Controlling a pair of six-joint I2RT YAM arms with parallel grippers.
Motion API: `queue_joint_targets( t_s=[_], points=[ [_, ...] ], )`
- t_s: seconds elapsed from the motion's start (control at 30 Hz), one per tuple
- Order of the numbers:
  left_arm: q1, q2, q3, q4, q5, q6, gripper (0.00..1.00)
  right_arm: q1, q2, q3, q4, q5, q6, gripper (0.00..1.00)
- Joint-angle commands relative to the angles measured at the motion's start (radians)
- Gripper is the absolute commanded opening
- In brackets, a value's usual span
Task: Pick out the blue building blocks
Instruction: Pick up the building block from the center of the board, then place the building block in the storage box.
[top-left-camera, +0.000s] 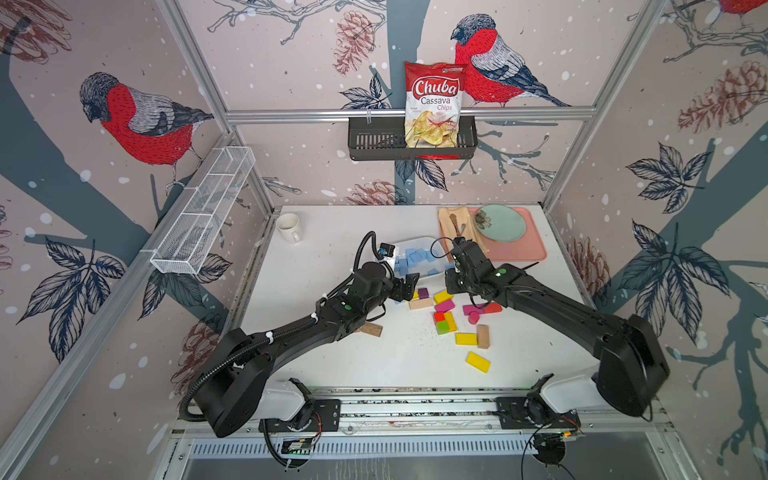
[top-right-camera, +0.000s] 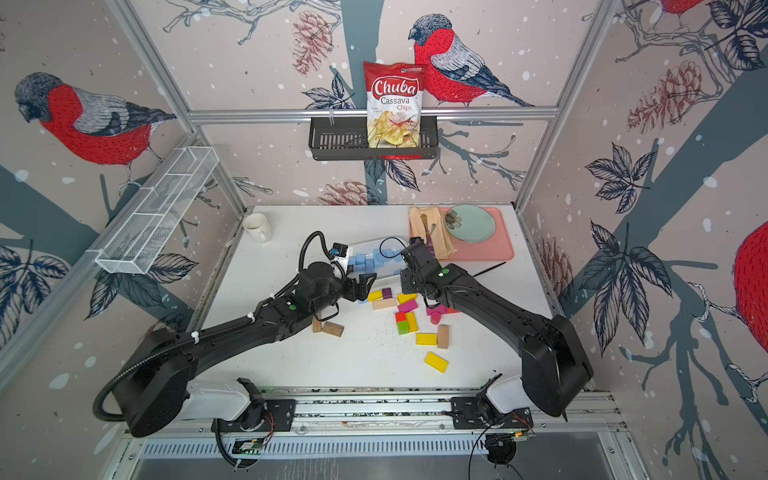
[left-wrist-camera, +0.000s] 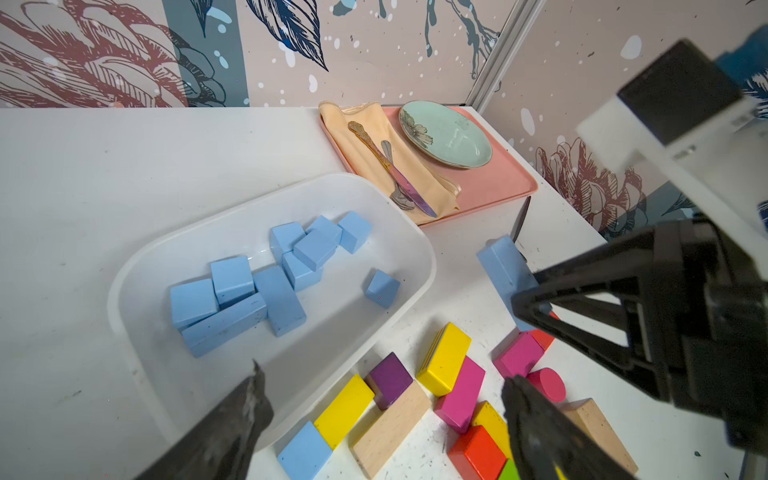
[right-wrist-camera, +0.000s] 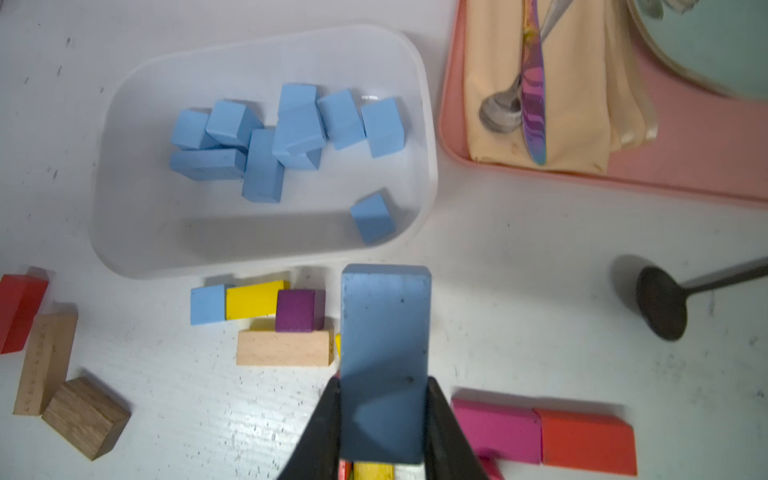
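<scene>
The right tool (right-wrist-camera: 383, 388) is clamped on a blue bar (right-wrist-camera: 384, 324), gripping it by one end. The bar's long axis runs straight out from the jaws, and it hangs clear of the bench (right-wrist-camera: 519, 270).

The tub (right-wrist-camera: 430, 166) lies just past the bar's free end, which sits about level with the near rim. Dropping it, I judge, calls for a short carry along the bar's own axis rather than a turn. The bare part of the tub floor is the strip closest to the bar. The heap of blue blocks (right-wrist-camera: 266, 137) sits further in, and one lone cube lies by the near wall. Because the bar would go in end first, it may tip onto that cube or catch the rim if let go too soon.

One blue cube (right-wrist-camera: 208, 304) is left on the bench, just outside the tub wall and touching the end of a yellow block (right-wrist-camera: 253, 299). The left tool (left-wrist-camera: 382, 376) hangs over that cluster with its jaws spread wide and nothing between them. The cube shows low between its fingers (left-wrist-camera: 249, 411) in the left wrist view. So the left arm is the nearer one for it.
</scene>
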Motion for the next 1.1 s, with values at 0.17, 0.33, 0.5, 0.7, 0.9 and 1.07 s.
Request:
queue_joint_targets(
  t_s=[0.17,0.33,0.5,0.7,0.9,1.07],
  points=[
    [0.001,-0.030,-0.020,0.038,-0.064,-0.002,0.90,-0.020,0.218,0.194,0.003,-0.039,-0.104,0.17],
    [0.001,-0.050,-0.041,0.039,-0.087,0.000,0.90,-0.021,0.325,0.272,0.010,-0.075,-0.122,0.17],
    [0.002,-0.058,-0.050,0.033,-0.099,0.004,0.90,-0.024,0.413,0.331,0.002,-0.093,-0.131,0.18],
    [0.004,-0.064,-0.058,0.033,-0.107,0.003,0.90,-0.025,0.470,0.349,-0.002,-0.105,-0.126,0.20],
    [0.004,-0.061,-0.060,0.035,-0.107,0.004,0.91,-0.028,0.495,0.352,-0.002,-0.113,-0.122,0.22],
    [0.004,-0.061,-0.060,0.033,-0.109,0.002,0.90,-0.032,0.510,0.355,-0.004,-0.123,-0.115,0.29]
  ],
)
